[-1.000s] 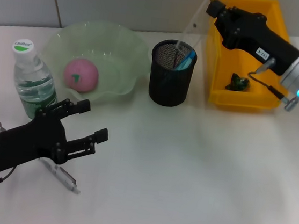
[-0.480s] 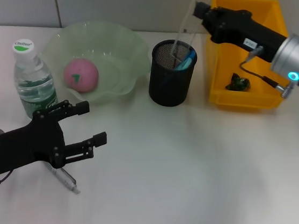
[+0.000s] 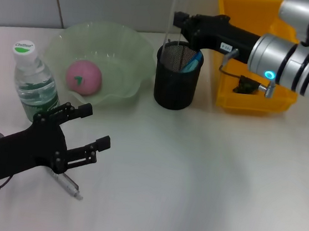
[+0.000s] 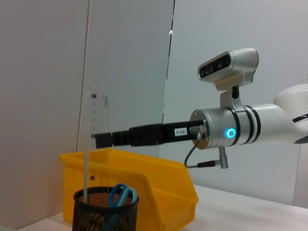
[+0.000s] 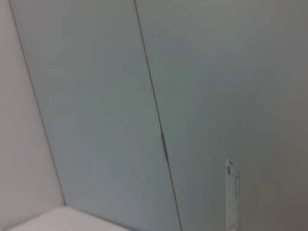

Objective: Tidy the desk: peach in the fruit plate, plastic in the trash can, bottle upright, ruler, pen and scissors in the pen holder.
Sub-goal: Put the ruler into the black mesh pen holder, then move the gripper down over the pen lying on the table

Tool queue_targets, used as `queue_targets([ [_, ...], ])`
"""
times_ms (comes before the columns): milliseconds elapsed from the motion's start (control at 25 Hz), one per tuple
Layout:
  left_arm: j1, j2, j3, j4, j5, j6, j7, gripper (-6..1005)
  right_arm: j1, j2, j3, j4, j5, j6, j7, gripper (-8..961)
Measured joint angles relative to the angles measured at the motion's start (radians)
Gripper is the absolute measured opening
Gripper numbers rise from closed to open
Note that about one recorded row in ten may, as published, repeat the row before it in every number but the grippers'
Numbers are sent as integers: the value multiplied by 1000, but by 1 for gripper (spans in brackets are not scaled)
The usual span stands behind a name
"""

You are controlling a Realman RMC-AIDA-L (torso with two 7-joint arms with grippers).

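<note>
My right gripper (image 3: 179, 19) reaches in from the right, shut on a clear ruler (image 3: 175, 6) that stands nearly upright with its lower end inside the black mesh pen holder (image 3: 177, 76). The left wrist view shows the same grip: the ruler (image 4: 88, 120) rises from the holder (image 4: 106, 211) beside the blue-handled scissors (image 4: 120, 195). A pink peach (image 3: 83, 77) lies in the green fruit plate (image 3: 137, 49). The bottle (image 3: 32, 82) stands upright. My left gripper (image 3: 94, 126) hangs open just above the pen (image 3: 64, 183). Dark plastic (image 3: 247, 84) lies in the yellow trash can (image 3: 226, 98).
Pale wall panels run behind the desk. The plate, holder and yellow bin stand in a row along the back. White desk surface stretches across the front and right.
My right gripper has swung left from over the yellow bin to above the pen holder, bringing the ruler from tilted to nearly upright. The left arm has stayed put.
</note>
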Motion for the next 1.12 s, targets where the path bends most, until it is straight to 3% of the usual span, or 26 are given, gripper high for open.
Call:
queue_targets([
  [760,0,3,0,7,-5,1,-12,814,-35,-1,-30,-27,3,22,74,154],
  [1120,0,3,0,12,-5,1,-13,815,-45,1,-20,-30,6,12,75,347],
])
